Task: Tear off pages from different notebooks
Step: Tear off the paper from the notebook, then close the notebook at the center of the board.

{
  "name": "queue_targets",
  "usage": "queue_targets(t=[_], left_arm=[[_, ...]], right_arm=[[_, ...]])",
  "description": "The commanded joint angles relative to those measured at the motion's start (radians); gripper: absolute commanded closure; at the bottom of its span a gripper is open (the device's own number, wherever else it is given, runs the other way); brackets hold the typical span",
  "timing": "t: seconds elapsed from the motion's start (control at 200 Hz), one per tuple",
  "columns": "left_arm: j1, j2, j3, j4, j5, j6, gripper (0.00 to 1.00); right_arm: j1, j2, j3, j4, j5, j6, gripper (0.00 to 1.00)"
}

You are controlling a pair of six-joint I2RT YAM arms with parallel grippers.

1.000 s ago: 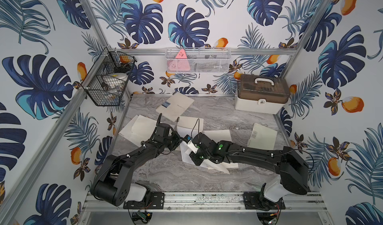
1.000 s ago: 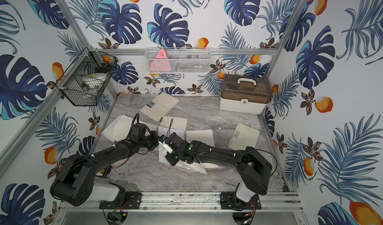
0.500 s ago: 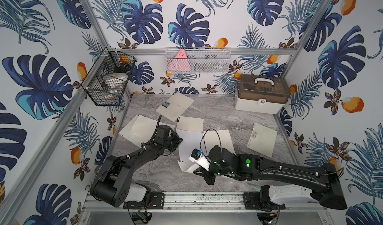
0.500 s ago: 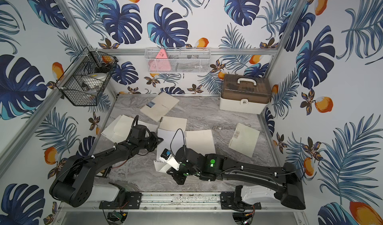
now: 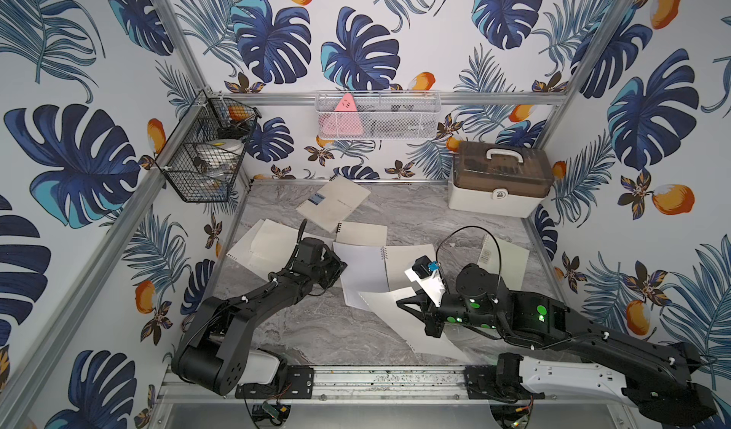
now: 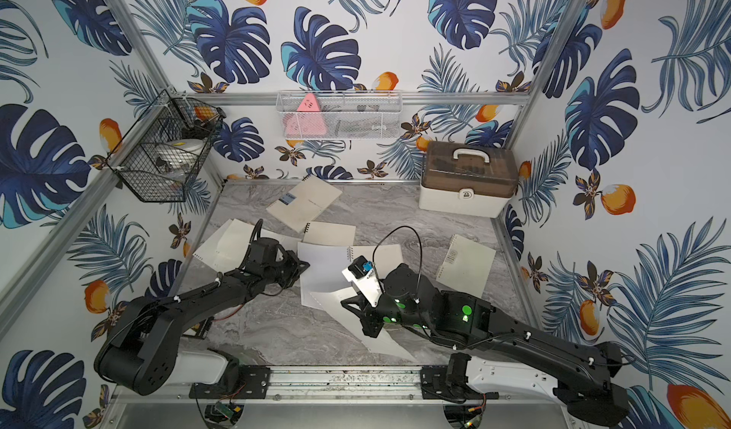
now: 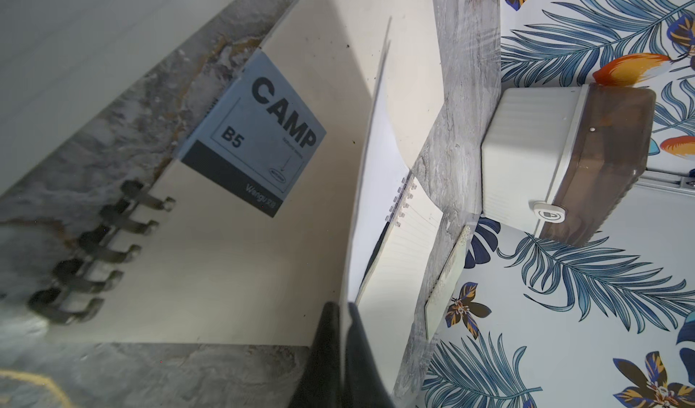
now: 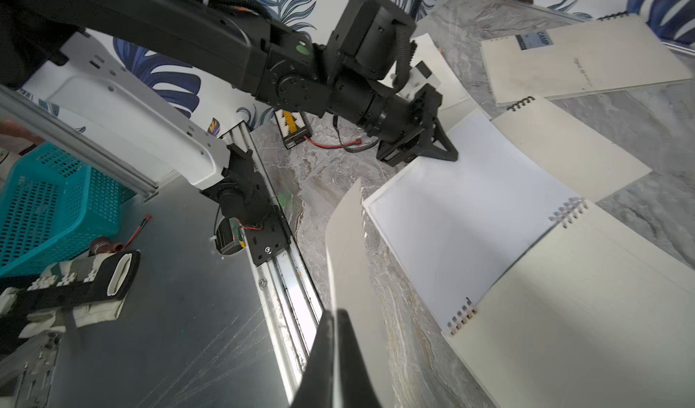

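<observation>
Top view: left gripper (image 5: 342, 267) pinched shut on the outer edge of the open notebook's (image 5: 409, 263) white leaf (image 5: 362, 269). Right gripper (image 5: 400, 303) shut on a loose page (image 5: 385, 308), its punched edge facing bare marble (image 5: 300, 328) by the front rail.
Left wrist: fingers (image 7: 325, 349) closed on the leaf edge, CAMP-labelled notebook (image 7: 233, 259) alongside.
Right wrist: fingers (image 8: 319, 361) clamp the loose page; its edge runs just beside the open notebook's front edge.

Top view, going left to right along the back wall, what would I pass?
Black wire basket → white mesh shelf → white box with brown lid.
</observation>
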Motion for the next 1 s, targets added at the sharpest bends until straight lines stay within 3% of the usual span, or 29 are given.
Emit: queue_targets(t=[0.0, 0.08, 0.17, 0.255, 0.405, 0.565, 0.691, 0.791, 0.826, 0.891, 0.996], left_arm=[[0.007, 0.001, 0.009, 0.015, -0.028, 0.015, 1.00], [-0.004, -0.008, 0.062, -0.025, -0.030, 0.045, 1.00], [-0.058, -0.038, 0.146, -0.107, -0.083, 0.084, 0.98], [-0.141, -0.046, 0.227, -0.161, -0.152, 0.106, 0.79], [-0.305, 0.045, 0.340, -0.152, -0.202, 0.102, 0.64], [-0.455, 0.226, 0.466, -0.092, -0.198, 0.096, 0.56], [-0.512, 0.362, 0.601, -0.119, -0.174, 0.135, 0.35], [-0.519, 0.400, 0.659, -0.133, -0.147, 0.184, 0.08], [-0.512, 0.395, 0.669, -0.150, -0.144, 0.205, 0.02], [-0.485, 0.352, 0.643, -0.149, -0.134, 0.252, 0.01], [-0.402, 0.196, 0.499, -0.038, -0.064, 0.313, 0.01]], right_arm=[[-0.037, -0.015, -0.005, -0.062, 0.119, 0.045, 1.00], [-0.102, 0.004, 0.003, -0.122, 0.240, 0.072, 1.00], [-0.216, 0.034, -0.007, -0.145, 0.283, 0.097, 1.00], [-0.359, 0.068, -0.019, -0.166, 0.255, 0.122, 1.00], [-0.571, 0.081, -0.049, -0.185, 0.222, 0.165, 1.00], [-0.753, 0.044, -0.054, -0.219, 0.139, 0.162, 1.00], [-0.795, -0.002, -0.012, -0.297, 0.210, 0.167, 1.00], [-0.794, -0.023, 0.037, -0.340, 0.276, 0.159, 1.00], [-0.795, -0.025, 0.047, -0.328, 0.250, 0.146, 1.00], [-0.794, -0.014, 0.058, -0.284, 0.140, 0.123, 1.00], [-0.794, 0.034, 0.040, -0.136, -0.174, 0.097, 1.00]])
